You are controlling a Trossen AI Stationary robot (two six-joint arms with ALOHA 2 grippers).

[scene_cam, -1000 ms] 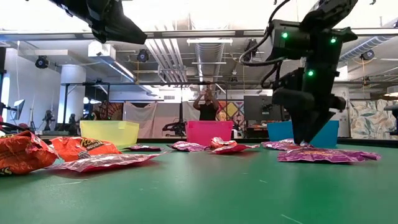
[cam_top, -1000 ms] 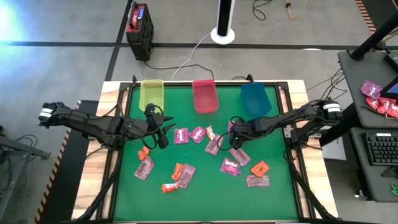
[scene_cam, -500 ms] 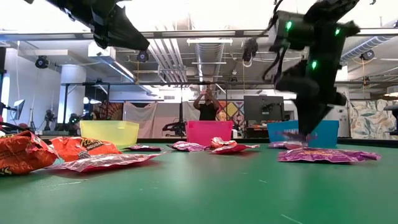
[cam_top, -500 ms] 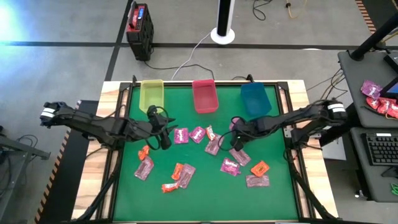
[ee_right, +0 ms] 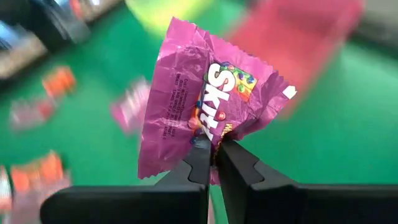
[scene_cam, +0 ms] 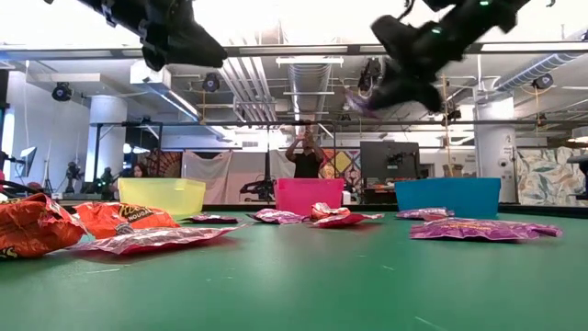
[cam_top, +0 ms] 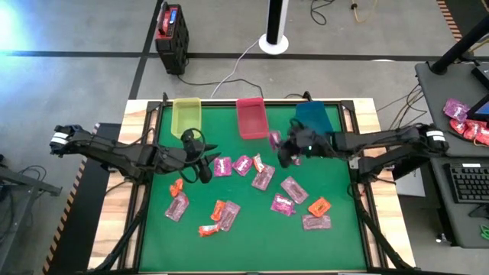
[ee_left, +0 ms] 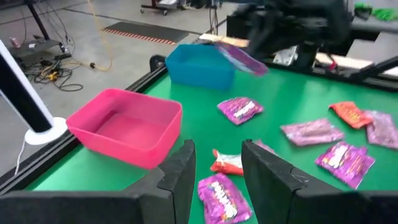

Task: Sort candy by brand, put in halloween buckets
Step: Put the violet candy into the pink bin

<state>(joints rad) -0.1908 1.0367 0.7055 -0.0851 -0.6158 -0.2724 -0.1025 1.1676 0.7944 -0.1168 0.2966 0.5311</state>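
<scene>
My right gripper (cam_top: pixel 281 150) is raised above the table between the pink-red bucket (cam_top: pixel 252 117) and the blue bucket (cam_top: pixel 314 122), shut on a magenta candy packet (ee_right: pixel 208 93). My left gripper (ee_left: pixel 216 163) hovers open near the yellow-green bucket (cam_top: pixel 186 116), with nothing between its fingers. Several more candy packets, magenta, pale pink and orange-red (cam_top: pixel 263 177), lie flat on the green mat. My right gripper pinches the magenta packet by one edge (ee_right: pixel 210 138) between its two fingertips. The fingers come slanting from the table's right side, a little below level. The packet stands out beyond the fingertips, crinkled, lifted clear of the mat (scene_cam: pixel 355 103).
A black-and-red box (cam_top: pixel 172 34) and a white pole base (cam_top: pixel 273 40) stand on the floor beyond the far edge. More packets lie on a side desk (cam_top: pixel 464 122) at the right. A person (scene_cam: pixel 303 152) stands far behind the table.
My right gripper has taken hold of a magenta packet on the mat, risen with it and tipped from pointing down to near level, moving toward the far edge between the pink-red and blue buckets. The packet is lifted clear.
</scene>
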